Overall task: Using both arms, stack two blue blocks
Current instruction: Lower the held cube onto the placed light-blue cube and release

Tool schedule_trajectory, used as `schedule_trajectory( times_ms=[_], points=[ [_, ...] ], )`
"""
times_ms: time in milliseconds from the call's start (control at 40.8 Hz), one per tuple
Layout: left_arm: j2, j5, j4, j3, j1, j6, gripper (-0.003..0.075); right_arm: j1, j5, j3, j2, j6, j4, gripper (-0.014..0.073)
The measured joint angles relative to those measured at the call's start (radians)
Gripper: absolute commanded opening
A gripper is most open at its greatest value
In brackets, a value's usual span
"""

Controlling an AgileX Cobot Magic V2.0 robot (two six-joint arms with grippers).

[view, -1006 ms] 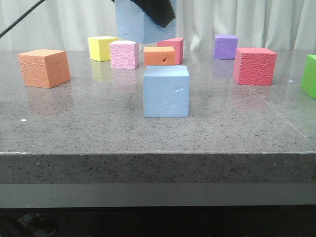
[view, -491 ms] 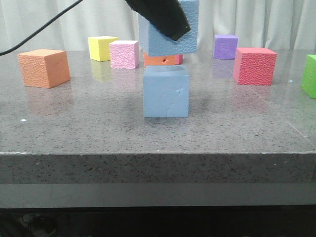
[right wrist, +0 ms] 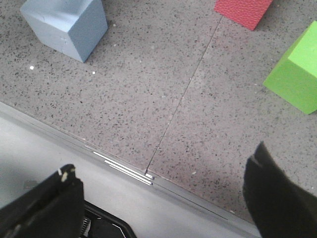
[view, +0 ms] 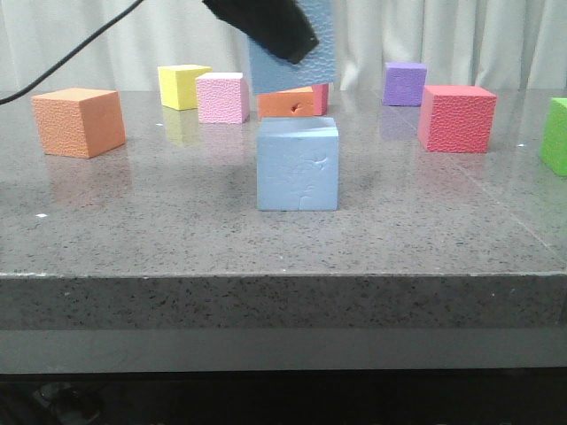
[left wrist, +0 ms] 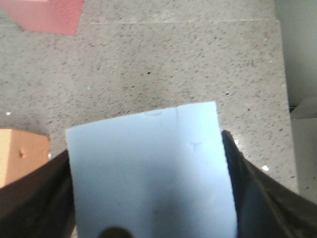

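The smooth blue block (view: 298, 165) with jigsaw-like cut lines stands on the table near its front middle. My left gripper (view: 266, 25) is shut on the pebbled blue block (view: 306, 64) and holds it in the air, above the smooth block and apart from it. In the left wrist view the held block (left wrist: 148, 173) fills the space between the black fingers (left wrist: 247, 188). My right gripper (right wrist: 163, 163) is open and empty over the table's front edge. The smooth block (right wrist: 67, 22) lies some way ahead of it.
An orange block (view: 78, 121) stands at the left. Yellow (view: 182, 86), pink (view: 222, 97), small orange (view: 285, 104), purple (view: 405, 83) and red (view: 456, 118) blocks stand behind. A green block (view: 556, 135) is at the right edge. A black cable (view: 62, 57) hangs upper left.
My left gripper has carried the pebbled block rightward and lower, to above the smooth block, then shifted slightly back left. The smooth block has not moved.
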Motion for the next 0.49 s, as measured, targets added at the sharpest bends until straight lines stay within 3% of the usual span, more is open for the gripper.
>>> schedule_trajectory(
  times_ms=[270,491],
  points=[
    [0.016,0.000,-0.016,-0.001,0.007,0.058,0.0468,0.000,0.000,0.000,0.000,0.000,0.000,0.0654],
    [0.053,-0.002,-0.016,-0.001,0.003,0.097,0.0407,0.000,0.000,0.000,0.000,0.000,0.000,0.0654]
  ],
)
